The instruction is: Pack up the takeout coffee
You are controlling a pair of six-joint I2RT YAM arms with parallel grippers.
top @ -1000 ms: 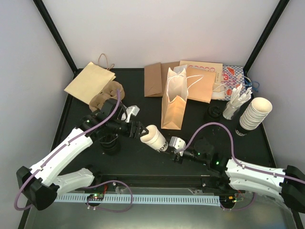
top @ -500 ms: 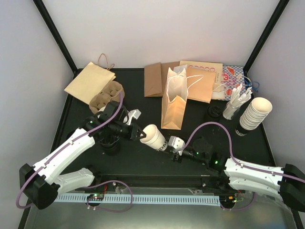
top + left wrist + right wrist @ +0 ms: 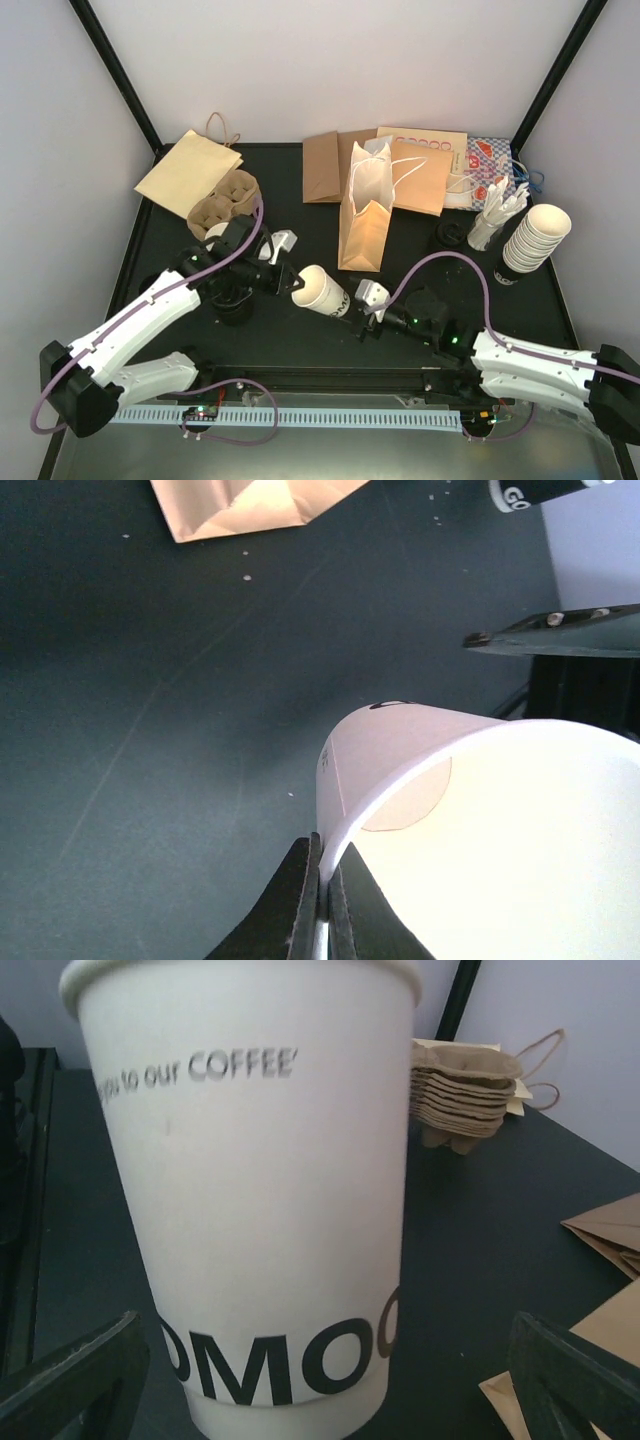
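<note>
Coffee cup (image 3: 324, 291); paper bag (image 3: 365, 220) just behind

**One high fixed view, two close wrist views**

The top camera looks down from above the near edge over the whole black table (image 3: 415, 255). The left wrist camera peers steeply down, very close on the rim of the cream-white lettered paper cup (image 3: 322, 290) (image 3: 480, 820). The right wrist camera sits low, close against that cup (image 3: 270, 1210), facing the stack of brown pulp carrier trays (image 3: 465, 1090) at the far-left corner.
</note>
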